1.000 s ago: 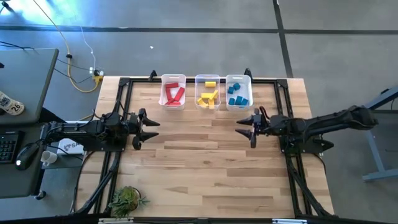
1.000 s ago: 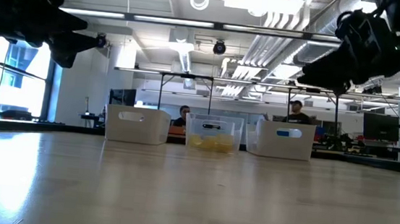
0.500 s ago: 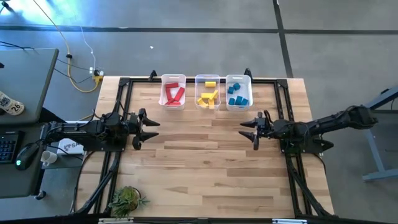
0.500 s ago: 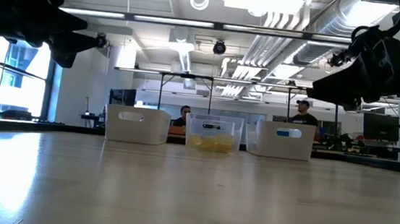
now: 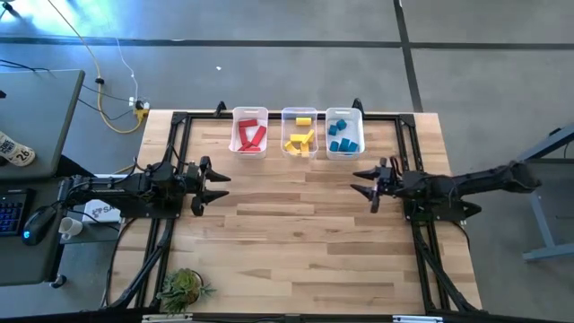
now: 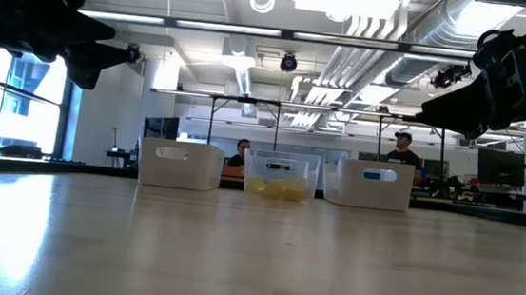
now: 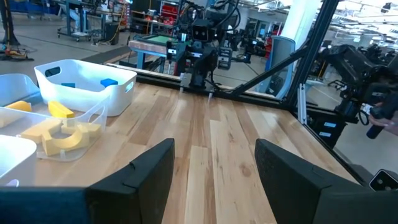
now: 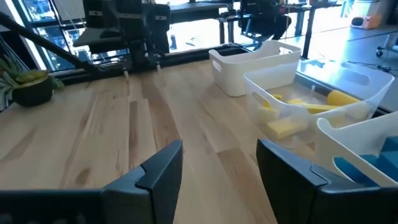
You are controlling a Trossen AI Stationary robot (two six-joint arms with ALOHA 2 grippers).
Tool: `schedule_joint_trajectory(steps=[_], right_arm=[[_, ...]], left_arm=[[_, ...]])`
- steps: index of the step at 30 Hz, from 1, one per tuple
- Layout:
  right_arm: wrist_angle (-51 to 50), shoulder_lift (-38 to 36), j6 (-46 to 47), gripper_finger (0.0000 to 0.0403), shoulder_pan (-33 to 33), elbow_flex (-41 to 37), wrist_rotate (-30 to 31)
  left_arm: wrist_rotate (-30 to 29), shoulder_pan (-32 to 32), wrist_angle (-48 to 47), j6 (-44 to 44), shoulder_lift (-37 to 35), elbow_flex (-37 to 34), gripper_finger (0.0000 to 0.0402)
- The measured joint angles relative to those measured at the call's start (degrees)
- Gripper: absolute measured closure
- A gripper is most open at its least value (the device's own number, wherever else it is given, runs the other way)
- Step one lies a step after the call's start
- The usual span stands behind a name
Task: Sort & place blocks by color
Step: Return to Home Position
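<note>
The left claw, fingers spread apart, hangs over the wooden table; yellow blocks fill a clear bin (blue blocks lie in the white bin beyond).

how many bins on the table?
3, in a row along the wooden table's far edge: the left white-rimmed plastic bin holds red blocks, the middle bin yellow blocks, the right bin blue blocks. None look hidden.
</note>
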Motion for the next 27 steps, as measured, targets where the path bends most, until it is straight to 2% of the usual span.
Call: schedule_joint_trajectory(steps=[11,27], right_arm=[[-10.4,-10.3,0.4,0.0210,0.0,0.1,0.0],[-10.5,-11.2,0.1,0.0210,0.0,0.1,-0.3]], left_arm=[[0.0,0.0,0.0,0.0,0.0,0.0,0.0188],[0.0,0.0,0.0,0.0,0.0,0.0,0.0188]])
